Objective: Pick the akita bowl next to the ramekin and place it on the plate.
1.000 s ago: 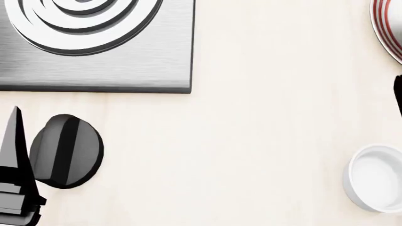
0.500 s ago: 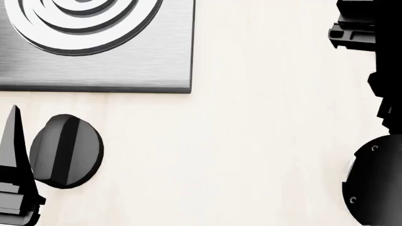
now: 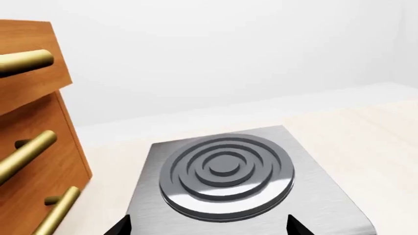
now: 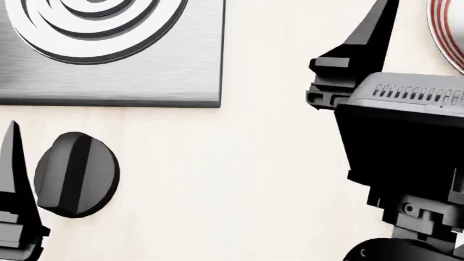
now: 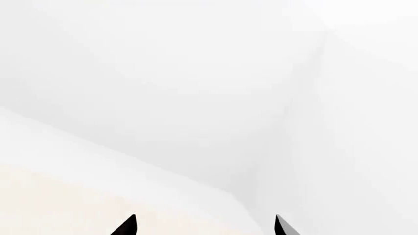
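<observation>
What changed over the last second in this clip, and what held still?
The right arm swung into the head view from the right edge, now covering the spot where the ramekin showed; its tool grips nothing. The left tool, stove plate and plate kept their places.

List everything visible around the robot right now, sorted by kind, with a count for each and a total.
Cooktop burner plate: 1
Red-ringed plate, only its edge in view: 1
Wooden drawer cabinet with brass handles: 1
Grippers, left gripper and right gripper, fingers spread, nothing between them: 2
Patterned bowls: 0 in view
Ramekin: 0 in view
Total: 5
</observation>
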Robot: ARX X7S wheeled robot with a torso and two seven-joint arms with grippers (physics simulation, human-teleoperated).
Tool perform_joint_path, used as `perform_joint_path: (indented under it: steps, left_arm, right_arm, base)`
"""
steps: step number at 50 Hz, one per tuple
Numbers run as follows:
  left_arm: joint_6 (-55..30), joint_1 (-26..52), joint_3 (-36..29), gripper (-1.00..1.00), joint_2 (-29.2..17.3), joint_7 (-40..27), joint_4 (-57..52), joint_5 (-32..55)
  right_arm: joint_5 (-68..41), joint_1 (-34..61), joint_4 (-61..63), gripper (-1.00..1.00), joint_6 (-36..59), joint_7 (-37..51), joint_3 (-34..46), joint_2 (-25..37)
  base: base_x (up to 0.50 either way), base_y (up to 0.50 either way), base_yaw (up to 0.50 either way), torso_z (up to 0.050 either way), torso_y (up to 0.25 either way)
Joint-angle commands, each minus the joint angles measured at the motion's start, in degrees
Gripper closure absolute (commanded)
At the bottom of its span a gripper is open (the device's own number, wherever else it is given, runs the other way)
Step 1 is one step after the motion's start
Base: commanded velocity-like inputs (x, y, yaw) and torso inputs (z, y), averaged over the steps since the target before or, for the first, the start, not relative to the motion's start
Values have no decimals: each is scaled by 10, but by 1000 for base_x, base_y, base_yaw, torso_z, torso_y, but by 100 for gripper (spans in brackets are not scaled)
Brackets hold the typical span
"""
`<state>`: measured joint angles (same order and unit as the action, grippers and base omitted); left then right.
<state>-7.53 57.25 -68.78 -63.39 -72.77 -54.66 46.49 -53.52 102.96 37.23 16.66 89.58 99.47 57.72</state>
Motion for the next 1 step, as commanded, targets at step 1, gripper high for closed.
perform_joint_path:
  steps: [1]
  left_arm:
    - [3,0,3,-100,-4,0,-1,1]
  right_arm:
    - [54,-121,53,-100,73,1,-124,-8]
  base:
    - [0,0,0,0,0]
